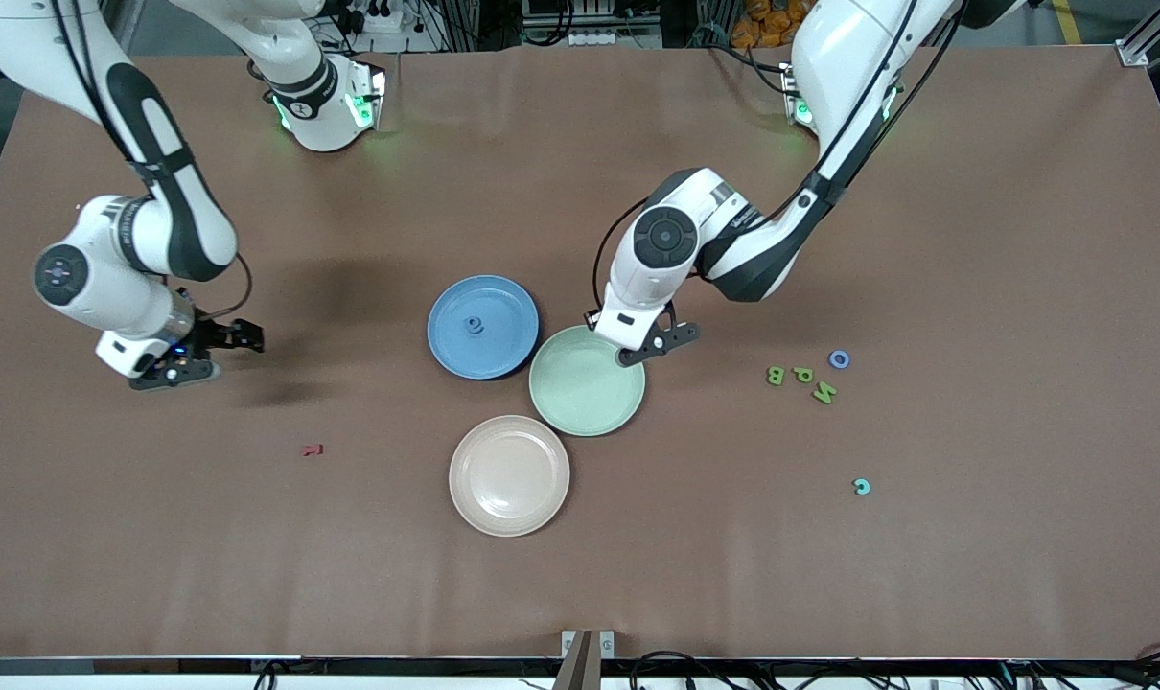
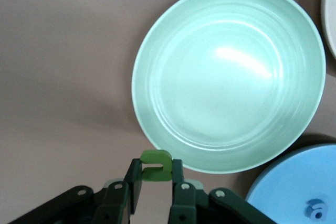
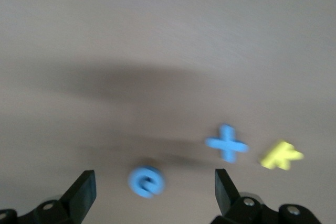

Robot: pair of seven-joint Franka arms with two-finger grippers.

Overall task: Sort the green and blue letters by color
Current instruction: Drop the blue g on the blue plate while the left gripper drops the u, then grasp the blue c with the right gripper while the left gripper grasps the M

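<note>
- Carrying a green letter [image 2: 156, 165] pinched in our left tool [image 1: 649, 347], we hang over the rim of the green plate [image 1: 580, 407], on its edge toward the left arm's end of the surface [image 1: 829, 575].
- Our right tool [image 3: 152, 192] stands wide open and empty above a blue "e" piece [image 3: 146, 181], with a blue plus sign [image 3: 227, 143] and a yellow letter [image 3: 281, 155] just beside it.
- One blue piece [image 1: 474, 325] already lies in the blue plate [image 1: 503, 359]; the beige plate [image 1: 509, 517] holds nothing.
- We judge the step in hand to be delivering green to green: next, shift inward over the plate's well, then release.
- Three green letters [image 1: 800, 379] and a blue ring [image 1: 839, 359] wait near the left arm's end.
</note>
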